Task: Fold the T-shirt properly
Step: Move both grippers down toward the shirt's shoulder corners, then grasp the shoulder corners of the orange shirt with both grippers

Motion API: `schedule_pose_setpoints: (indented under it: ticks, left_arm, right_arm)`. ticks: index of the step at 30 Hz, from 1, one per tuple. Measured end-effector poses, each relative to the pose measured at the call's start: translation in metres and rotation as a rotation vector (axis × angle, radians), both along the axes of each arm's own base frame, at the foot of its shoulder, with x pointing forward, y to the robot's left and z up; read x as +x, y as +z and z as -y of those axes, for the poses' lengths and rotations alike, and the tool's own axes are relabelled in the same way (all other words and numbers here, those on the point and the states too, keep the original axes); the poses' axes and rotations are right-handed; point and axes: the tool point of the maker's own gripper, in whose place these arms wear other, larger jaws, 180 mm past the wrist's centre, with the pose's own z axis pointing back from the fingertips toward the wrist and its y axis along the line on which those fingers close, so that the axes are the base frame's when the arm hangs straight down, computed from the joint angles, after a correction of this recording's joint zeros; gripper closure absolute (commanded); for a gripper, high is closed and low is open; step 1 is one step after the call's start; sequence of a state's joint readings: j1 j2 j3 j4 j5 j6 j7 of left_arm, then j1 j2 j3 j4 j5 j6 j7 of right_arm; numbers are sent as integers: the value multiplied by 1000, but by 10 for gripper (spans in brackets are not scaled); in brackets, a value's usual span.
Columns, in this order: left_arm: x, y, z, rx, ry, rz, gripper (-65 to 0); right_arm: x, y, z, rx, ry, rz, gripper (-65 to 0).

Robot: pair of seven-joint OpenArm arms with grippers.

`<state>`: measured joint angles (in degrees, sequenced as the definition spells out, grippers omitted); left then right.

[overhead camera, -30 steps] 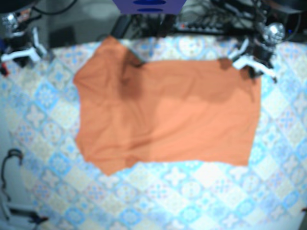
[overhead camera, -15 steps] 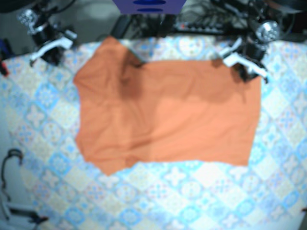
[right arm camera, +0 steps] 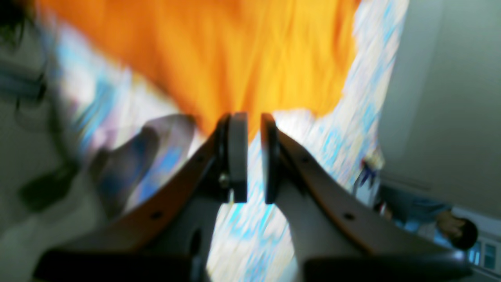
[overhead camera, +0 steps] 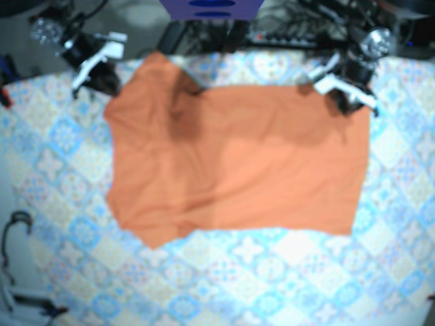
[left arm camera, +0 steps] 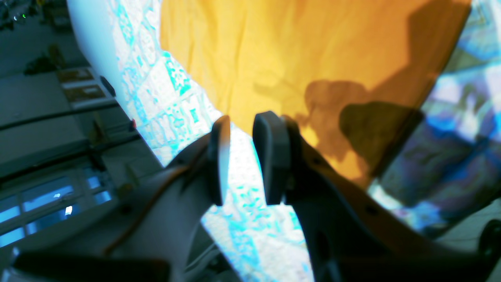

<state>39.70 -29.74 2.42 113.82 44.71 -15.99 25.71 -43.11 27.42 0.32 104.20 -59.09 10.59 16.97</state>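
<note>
An orange T-shirt (overhead camera: 238, 156) lies spread flat on the patterned tablecloth (overhead camera: 272, 285), with one sleeve pointing to the back left. My left gripper (overhead camera: 343, 95) hovers over the shirt's back right corner. In the left wrist view its fingers (left arm camera: 270, 156) stand a little apart with nothing between them, at the shirt's edge (left arm camera: 313, 51). My right gripper (overhead camera: 102, 64) is just off the back left sleeve, over the cloth. In the blurred right wrist view it (right arm camera: 253, 117) shows only a thin slit between empty pads, with the shirt (right arm camera: 235, 51) ahead.
Cables and equipment (overhead camera: 292, 30) line the table's back edge, beside a blue object (overhead camera: 211, 8). A black cable loop (overhead camera: 17, 224) lies off the front left side. Bare patterned cloth (left arm camera: 172, 90) surrounds the shirt.
My right arm swung in from the far left to the shirt's back left sleeve. My left arm shifted slightly left and back along the back right corner. The shirt has not moved.
</note>
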Motion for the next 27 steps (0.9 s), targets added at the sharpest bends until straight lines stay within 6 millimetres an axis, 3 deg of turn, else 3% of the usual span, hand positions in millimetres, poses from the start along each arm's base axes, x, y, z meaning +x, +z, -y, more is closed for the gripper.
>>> schedule_pose_setpoints:
  ticks: [8,13,17,21,24,27]
  left_arm:
    - [-2,-1,2,-5,0,-7,-146]
    - [-2,-1,1,-3,2,-6,-146]
    - [-1,-1,0,-1,2,-6,-146]
    - [-2,-1,1,-2,2,-8,-146]
    - [-1,-1,1,-2,2,-5,-146]
    - [-1,-1,-1,1,4,-5,-146]
  right_arm:
    - [-14,-14,-15,-18,61,-31,-60]
    - [-25,-32,0,-93,68,-84,-71]
    - [-22,-32,1,-81,62,-44,-161]
    - [-21,-47,10,-106,43,-52,-251]
    - [-13,-52,4,-83,52,-26,-313]
    - [-20,-62,7,-94,47,-60,-364]
